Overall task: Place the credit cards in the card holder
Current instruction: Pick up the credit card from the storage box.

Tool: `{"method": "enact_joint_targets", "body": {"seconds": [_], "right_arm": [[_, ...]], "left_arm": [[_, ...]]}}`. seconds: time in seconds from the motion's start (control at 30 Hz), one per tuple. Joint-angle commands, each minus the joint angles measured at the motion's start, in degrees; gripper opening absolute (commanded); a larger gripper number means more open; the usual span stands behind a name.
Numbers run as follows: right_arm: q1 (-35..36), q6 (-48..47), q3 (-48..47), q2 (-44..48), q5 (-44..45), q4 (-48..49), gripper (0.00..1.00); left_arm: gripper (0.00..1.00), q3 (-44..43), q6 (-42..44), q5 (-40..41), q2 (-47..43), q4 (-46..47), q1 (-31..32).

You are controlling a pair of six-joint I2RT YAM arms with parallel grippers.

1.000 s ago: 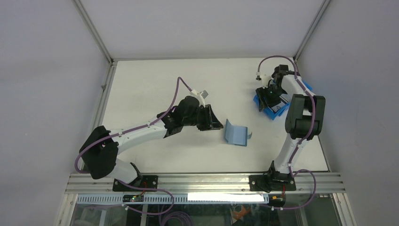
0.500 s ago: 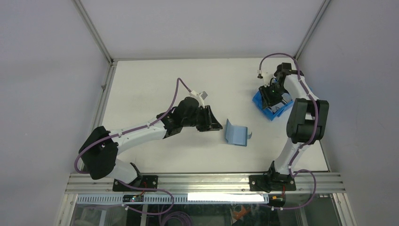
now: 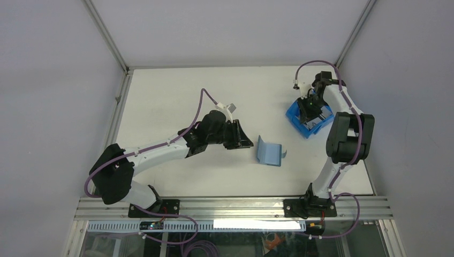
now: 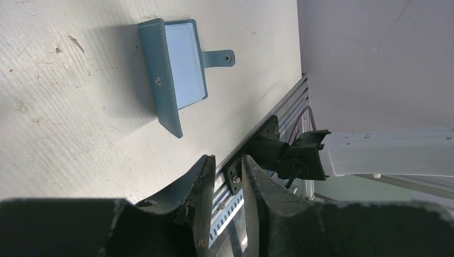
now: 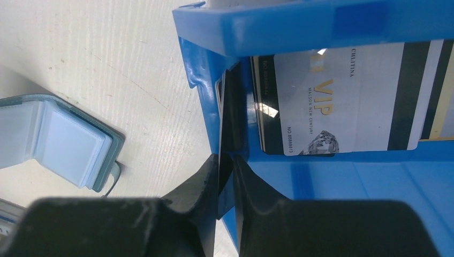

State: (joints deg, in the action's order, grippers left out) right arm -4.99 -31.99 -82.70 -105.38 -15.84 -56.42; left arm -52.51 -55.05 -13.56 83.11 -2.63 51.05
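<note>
Teal card holder [image 3: 268, 152] open mid-frame, one flap upright; silvery dark-striped credit cards [image 5: 342, 101] in blue bin [image 3: 294, 116], upper right.

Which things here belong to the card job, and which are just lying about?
Job: card holder, open on the table; credit cards in the blue bin; right gripper, closed on an edge-on card there; left gripper, empty, near the holder.
Incidental: blue bin, only a container; table; arms' purple cables.

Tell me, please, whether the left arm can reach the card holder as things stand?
Probably yes: the card holder lies open on bare table just ahead of the left claw, with nothing between them, and the right claw is off at the blue bin.
</note>
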Motion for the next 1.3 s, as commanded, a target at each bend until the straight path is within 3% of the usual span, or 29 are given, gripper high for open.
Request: {"method": "enact_joint_targets", "body": {"seconds": [0.0,0.43,0.83,1.07,1.27], "right_arm": [[0.25,0.89,-2.85,2.69,-0.37,-1.03,0.16],[-1.4,-0.11,-4.84,2.65,1.65,-0.99,0.0],[-1.51,1.42,-2.92,1.29,0.83,0.92,0.0],[-1.92,7.13,-2.6,1.85,-0.79,4.66,0.0],[-4.02,6.41,-5.77,1.65,0.05,3.23,0.0]], "left_arm": [[0.26,0.0,-0.41,0.36,-2.45,4.12,0.45],[0.26,-0.84,-0.15,-0.07,-1.81,4.13,0.52],[0.26,-0.89,-0.29,-0.44,-1.55,4.48,0.53],[0.26,0.13,-0.24,0.14,-2.78,4.39,0.51],[0.26,0.42,-0.62,0.29,-2.91,4.88,0.53]]}}
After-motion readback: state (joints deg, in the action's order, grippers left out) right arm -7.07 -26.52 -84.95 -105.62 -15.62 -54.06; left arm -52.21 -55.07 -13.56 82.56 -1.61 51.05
